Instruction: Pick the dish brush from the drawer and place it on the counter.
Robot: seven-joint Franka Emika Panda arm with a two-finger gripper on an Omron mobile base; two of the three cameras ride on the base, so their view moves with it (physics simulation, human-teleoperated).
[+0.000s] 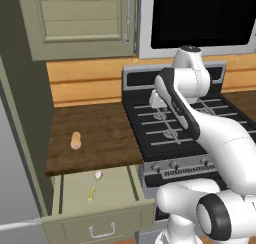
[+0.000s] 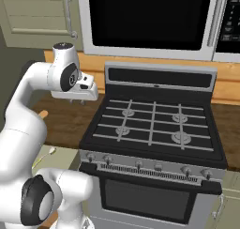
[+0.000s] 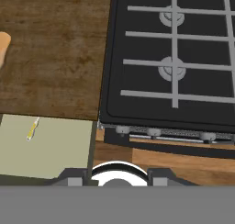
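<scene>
**Gripper above the stove, brush lying in the open drawer**

The gripper [image 2: 82, 100] hangs above the left side of the stove [image 2: 154, 125], near the seam with the counter [image 1: 100, 133], and holds nothing. Its fingers are spread apart. The drawer [image 1: 107, 188] below the counter is pulled out. The brush [image 1: 93, 186] lies flat on the drawer floor, white head toward the counter edge and yellow handle pointing toward the drawer front, apart from the drawer walls. In the hand view the brush [image 3: 32, 129] lies at the lower left, well apart from the fingertips [image 3: 75, 178]. A stubby tan cylinder [image 1: 75, 140] rests on the counter, left of the stove.
</scene>
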